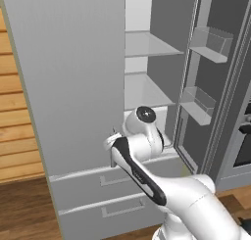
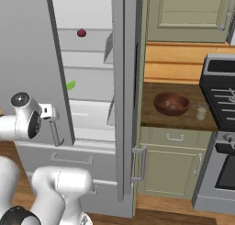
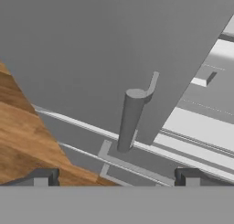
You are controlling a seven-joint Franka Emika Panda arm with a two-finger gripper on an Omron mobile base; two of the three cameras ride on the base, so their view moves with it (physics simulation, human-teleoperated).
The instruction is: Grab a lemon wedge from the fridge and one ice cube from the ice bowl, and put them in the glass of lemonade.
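Observation:
The grey fridge (image 1: 68, 77) has its right upper door swung out and the left one shut, and its white shelves show between them. A tiny yellow-green lemon wedge (image 2: 70, 85) lies on a middle shelf. My gripper (image 3: 116, 177) is open and holds nothing. It points at the lower end of the left door's bar handle (image 3: 130, 120), which stands a little ahead of the fingertips. The hand (image 2: 47, 113) sits at that door's bottom edge (image 1: 113, 136). The brown ice bowl (image 2: 171, 103) and the pale glass of lemonade (image 2: 201, 110) stand on the wooden counter to the fridge's right.
A small red fruit (image 2: 81, 33) sits on an upper shelf. The right fridge door (image 2: 125, 95) stands edge-on between the shelves and the counter (image 2: 151, 118). Two drawers (image 1: 98, 195) lie below the doors. A dark stove (image 2: 222, 95) flanks the counter.

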